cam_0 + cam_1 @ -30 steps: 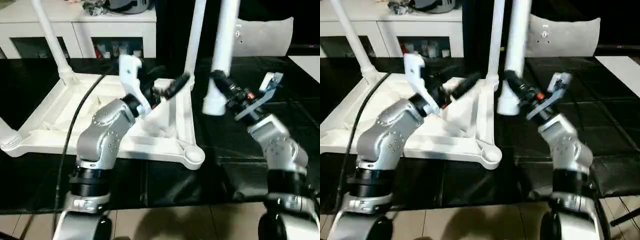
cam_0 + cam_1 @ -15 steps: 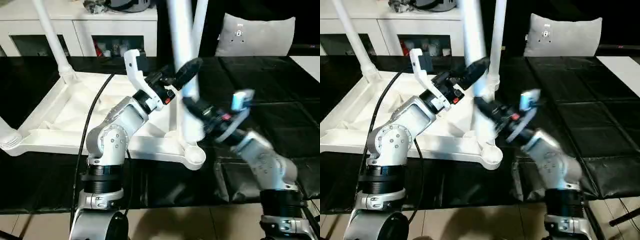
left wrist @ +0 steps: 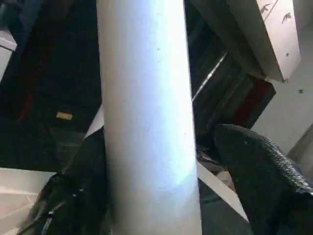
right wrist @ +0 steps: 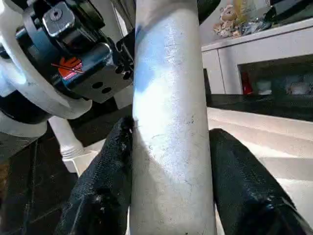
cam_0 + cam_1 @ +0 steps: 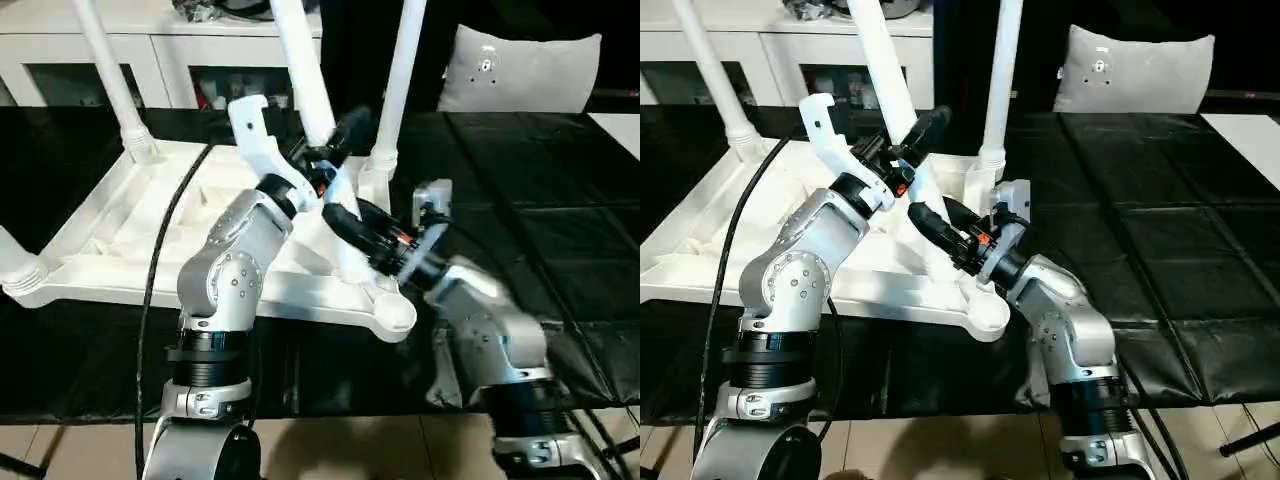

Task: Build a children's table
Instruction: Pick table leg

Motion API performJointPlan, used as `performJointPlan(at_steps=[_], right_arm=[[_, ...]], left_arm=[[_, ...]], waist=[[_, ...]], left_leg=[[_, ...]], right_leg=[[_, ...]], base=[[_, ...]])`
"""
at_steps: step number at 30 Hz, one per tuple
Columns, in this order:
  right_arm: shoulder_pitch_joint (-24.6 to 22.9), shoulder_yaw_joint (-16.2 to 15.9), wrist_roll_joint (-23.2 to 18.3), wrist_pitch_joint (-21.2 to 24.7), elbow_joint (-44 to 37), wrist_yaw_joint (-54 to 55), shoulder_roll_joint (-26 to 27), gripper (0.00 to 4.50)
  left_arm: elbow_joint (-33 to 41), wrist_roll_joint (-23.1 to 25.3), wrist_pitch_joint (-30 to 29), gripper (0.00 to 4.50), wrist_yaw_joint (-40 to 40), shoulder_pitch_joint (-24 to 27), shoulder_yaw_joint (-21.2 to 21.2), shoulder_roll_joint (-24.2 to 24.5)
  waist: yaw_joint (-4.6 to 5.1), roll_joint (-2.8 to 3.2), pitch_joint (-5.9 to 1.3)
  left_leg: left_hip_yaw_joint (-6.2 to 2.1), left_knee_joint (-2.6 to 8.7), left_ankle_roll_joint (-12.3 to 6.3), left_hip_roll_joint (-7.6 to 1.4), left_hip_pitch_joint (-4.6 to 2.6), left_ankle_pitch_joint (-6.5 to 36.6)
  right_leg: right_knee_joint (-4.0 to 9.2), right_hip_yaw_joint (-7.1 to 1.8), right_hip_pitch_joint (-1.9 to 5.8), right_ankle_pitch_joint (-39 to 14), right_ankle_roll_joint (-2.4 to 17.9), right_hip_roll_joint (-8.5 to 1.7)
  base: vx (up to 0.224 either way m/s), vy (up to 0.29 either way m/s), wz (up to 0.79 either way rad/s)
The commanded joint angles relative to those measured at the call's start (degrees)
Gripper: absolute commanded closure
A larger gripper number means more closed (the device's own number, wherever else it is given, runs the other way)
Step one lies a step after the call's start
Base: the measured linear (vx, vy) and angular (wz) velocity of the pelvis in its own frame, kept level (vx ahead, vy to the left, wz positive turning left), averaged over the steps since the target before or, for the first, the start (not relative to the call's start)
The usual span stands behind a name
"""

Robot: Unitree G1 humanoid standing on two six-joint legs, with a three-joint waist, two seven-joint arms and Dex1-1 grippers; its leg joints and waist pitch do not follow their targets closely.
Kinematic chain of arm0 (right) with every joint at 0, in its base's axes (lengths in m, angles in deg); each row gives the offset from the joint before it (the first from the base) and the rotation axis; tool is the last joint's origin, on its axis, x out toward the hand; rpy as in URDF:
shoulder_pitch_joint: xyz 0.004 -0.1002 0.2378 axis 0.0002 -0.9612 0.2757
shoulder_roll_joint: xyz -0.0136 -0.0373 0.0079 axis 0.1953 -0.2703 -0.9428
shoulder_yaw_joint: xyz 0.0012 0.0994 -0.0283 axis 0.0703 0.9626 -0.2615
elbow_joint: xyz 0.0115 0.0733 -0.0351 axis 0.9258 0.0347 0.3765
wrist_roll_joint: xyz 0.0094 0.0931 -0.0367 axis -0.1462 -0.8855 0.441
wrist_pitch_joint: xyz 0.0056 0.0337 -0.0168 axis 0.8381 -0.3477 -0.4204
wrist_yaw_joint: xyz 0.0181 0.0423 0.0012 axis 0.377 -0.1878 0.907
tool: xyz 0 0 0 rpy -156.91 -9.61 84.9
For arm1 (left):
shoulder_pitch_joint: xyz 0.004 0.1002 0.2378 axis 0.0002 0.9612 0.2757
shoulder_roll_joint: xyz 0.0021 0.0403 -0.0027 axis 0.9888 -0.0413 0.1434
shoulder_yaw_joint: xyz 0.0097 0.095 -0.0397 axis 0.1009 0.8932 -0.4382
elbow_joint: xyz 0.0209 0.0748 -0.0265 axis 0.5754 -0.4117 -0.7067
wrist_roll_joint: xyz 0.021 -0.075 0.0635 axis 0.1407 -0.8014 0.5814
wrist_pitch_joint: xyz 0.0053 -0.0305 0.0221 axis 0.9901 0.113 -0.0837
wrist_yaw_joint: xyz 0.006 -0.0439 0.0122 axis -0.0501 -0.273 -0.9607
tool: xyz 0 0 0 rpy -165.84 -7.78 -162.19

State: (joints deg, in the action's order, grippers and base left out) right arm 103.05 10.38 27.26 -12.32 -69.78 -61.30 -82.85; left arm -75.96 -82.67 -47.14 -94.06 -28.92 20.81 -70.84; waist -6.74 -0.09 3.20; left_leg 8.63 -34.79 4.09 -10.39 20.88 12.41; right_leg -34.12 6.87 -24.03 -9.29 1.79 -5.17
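Observation:
The children's table top (image 5: 110, 255) lies upside down on the black mat, ribbed side up. Legs stand in its far-left (image 5: 105, 70), far-right (image 5: 400, 80) and near-left (image 5: 15, 265) sockets. The near-right socket (image 5: 392, 315) has no leg in it. My right gripper (image 5: 345, 225) is shut on another leg (image 5: 300, 60), which leans back-left, its lower end just above the top near that socket. In the right wrist view both fingers (image 4: 102, 186) press on the leg (image 4: 171, 122). My left gripper (image 5: 332, 142) straddles the leg higher up, open; one finger (image 3: 259, 171) stands off the leg (image 3: 146, 122).
A white cabinet with shelves (image 5: 170, 50) stands behind the table top. A grey cushion (image 5: 520, 70) leans at the back right. A black cable (image 5: 165, 240) runs along my left arm. Pale floor tiles (image 5: 330, 450) border the mat's near edge.
My right gripper has carried the leg left from beside the table and tilted it over the near-right corner. My left gripper rose to the leg and its fingers have drawn closer.

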Motion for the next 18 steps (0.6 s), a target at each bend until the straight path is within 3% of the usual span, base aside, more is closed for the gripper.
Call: performJointPlan(at_steps=[1,7,18], right_arm=[[0.43,0.42,0.94,-0.74,1.19,1.31,-0.07,2.64],[0.29,-0.05,1.45,-1.57,1.45,1.41,0.07,2.64],[0.62,-0.46,3.21,-2.77,2.73,2.73,-0.24,2.64]], left_arm=[[0.02,0.59,0.74,1.30,0.39,-0.92,1.01,-0.94],[-0.47,0.52,1.38,1.93,0.83,-0.81,1.21,-0.78],[-2.33,1.95,1.21,2.61,2.43,-0.69,1.16,-0.03]], waist=[[-0.21,-0.81,-4.25],[-0.13,-0.75,-4.33],[-0.10,-0.65,-4.34]], left_leg=[[-0.16,3.74,-4.58,-2.34,0.47,0.12],[-0.17,3.64,-4.87,-2.31,0.46,-0.01],[-0.18,3.61,-4.91,-2.28,0.39,0.20]], right_leg=[[3.51,-3.32,4.42,-11.13,7.48,-3.80],[3.41,-3.32,4.51,-10.37,7.84,-3.77],[3.51,-3.23,4.42,-11.11,7.75,-3.69]], base=[[0.000,0.000,0.00],[0.000,0.000,0.00],[0.000,0.000,0.00]])
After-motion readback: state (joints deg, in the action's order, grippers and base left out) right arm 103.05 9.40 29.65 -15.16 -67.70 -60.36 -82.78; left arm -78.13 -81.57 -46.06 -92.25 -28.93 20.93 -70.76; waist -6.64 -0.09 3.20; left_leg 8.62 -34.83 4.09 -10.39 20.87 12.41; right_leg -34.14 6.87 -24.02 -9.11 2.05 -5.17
